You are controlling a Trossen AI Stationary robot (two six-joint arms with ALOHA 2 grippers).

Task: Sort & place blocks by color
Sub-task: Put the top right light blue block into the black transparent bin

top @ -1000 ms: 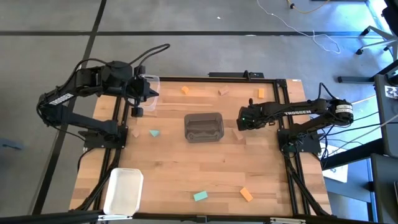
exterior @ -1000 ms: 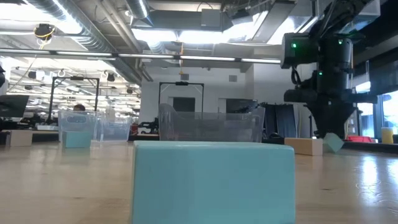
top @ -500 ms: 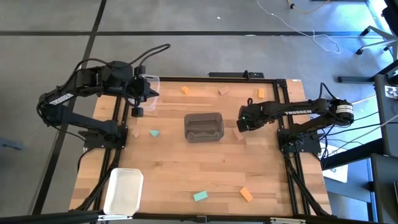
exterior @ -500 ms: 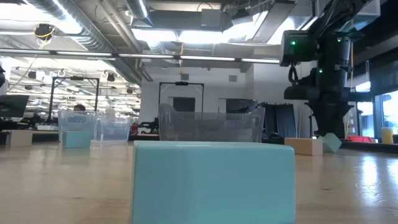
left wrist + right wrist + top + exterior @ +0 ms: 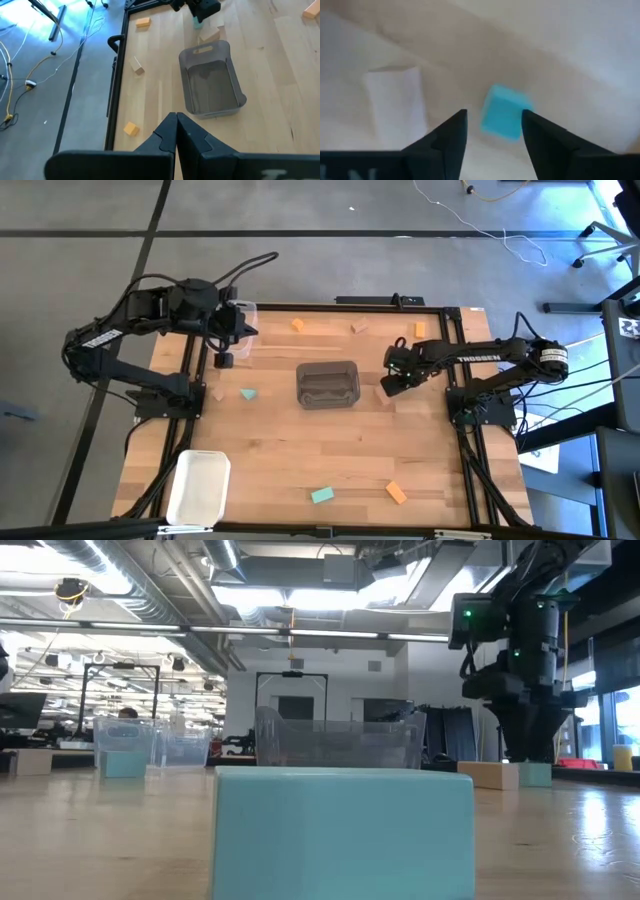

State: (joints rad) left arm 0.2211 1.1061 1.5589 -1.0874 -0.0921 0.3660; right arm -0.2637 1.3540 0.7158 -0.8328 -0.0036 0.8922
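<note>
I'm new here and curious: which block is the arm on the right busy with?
Find the dark grey bin mid-table. Just to its right, the right gripper hangs with its jaws open over a teal block. A tan block lies beside it; of the two, only this one is teal.

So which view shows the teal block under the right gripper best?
The right wrist view: the teal block lies just past the open right gripper, beside a tan block. The low view shows it small; the high and left wrist views hide it.

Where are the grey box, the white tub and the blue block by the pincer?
Grey box (image 5: 327,384), high view, its floor.
White tub (image 5: 198,486), high view, its inside.
Blue block (image 5: 502,118), right wrist view, its top face, beyond the open right pincer (image 5: 492,131).
</note>
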